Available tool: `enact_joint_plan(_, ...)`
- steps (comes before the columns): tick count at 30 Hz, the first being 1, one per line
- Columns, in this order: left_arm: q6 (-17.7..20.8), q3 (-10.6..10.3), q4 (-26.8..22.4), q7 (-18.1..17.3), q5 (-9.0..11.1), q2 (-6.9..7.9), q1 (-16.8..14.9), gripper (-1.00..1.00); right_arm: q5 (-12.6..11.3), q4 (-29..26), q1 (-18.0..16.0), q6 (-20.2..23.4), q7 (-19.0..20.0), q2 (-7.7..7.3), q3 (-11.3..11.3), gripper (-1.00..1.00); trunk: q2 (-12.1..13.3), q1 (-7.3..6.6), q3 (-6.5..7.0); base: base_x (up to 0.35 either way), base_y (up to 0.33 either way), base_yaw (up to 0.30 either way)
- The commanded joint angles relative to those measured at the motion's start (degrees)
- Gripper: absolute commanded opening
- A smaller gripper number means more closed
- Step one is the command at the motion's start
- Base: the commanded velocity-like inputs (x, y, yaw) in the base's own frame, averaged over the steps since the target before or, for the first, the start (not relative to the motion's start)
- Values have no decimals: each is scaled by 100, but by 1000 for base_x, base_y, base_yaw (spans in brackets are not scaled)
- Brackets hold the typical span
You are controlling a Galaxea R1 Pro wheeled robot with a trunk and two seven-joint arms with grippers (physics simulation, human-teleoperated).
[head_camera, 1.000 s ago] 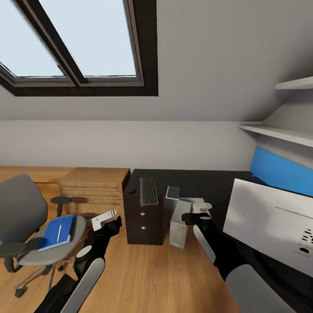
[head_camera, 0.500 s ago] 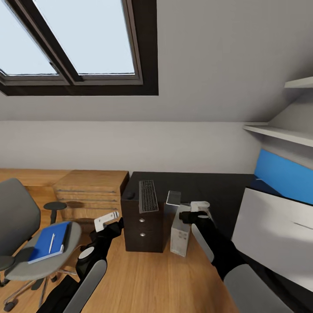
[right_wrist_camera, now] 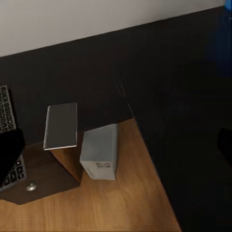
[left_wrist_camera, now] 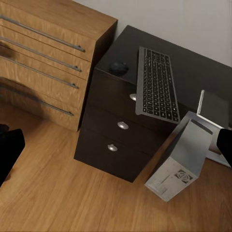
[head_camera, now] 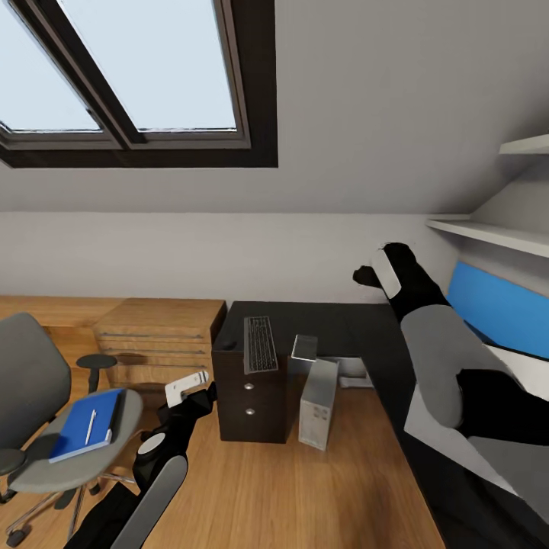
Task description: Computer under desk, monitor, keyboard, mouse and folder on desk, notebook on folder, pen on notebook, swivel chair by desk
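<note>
The grey keyboard (head_camera: 260, 343) lies on the desk (head_camera: 343, 320) above its drawers, with the small mouse (left_wrist_camera: 119, 67) beside it. A grey notebook (head_camera: 304, 347) rests at the desk's inner edge, over the upright computer (head_camera: 318, 402) on the floor. On the swivel chair (head_camera: 30, 381) at left sits the blue folder (head_camera: 76, 427) with the white pen (head_camera: 91, 427) on it. My left gripper (head_camera: 187, 383) hovers low between chair and drawers, its dark fingers (left_wrist_camera: 7, 150) spread open. My right gripper (head_camera: 364, 276) is raised over the desk's back, open. My right arm hides most of the monitor.
A light wood cabinet (head_camera: 160, 335) stands left of the desk against the wall. White shelves (head_camera: 496, 232) and a blue panel (head_camera: 496, 309) sit above the desk's right wing. Wooden floor (head_camera: 267, 488) stretches between chair and desk. A skylight (head_camera: 145, 69) is overhead.
My right arm has swung up from beside the computer to high over the desk and now covers the monitor. The camera shifted slightly earlier. The left arm holds still.
</note>
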Motion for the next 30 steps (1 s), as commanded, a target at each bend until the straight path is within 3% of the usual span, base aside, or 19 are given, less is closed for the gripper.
enact_joint_plan(1,19,-12,-9,43,25,6,-8,100,-71,51,-60,-2,-109,-18,-21,100,-8,2,-11,0,0,0)
enact_joint_plan(6,19,-15,-9,40,37,1,-8,100,-79,236,-246,-73,-541,-205,-176,100,-8,2,-11,0,0,0)
enact_joint_plan(15,19,-93,-9,43,20,-3,-8,100,-76,518,-259,-641,-632,-694,-639,100,-8,2,-11,0,0,0)
enact_joint_plan(23,19,-98,-19,43,16,3,-8,100,-65,552,-224,-819,-637,-800,-677,100,-8,2,-11,0,0,0)
enact_joint_plan(24,19,-132,-43,43,16,5,-8,100,-68,568,-209,-1033,-636,-927,-678,100,-8,2,-11,0,0,-53)
enact_joint_plan(30,19,-262,-92,64,16,5,-8,100,-72,593,-152,-1274,-631,-1045,-680,100,-8,2,-11,0,0,-154)
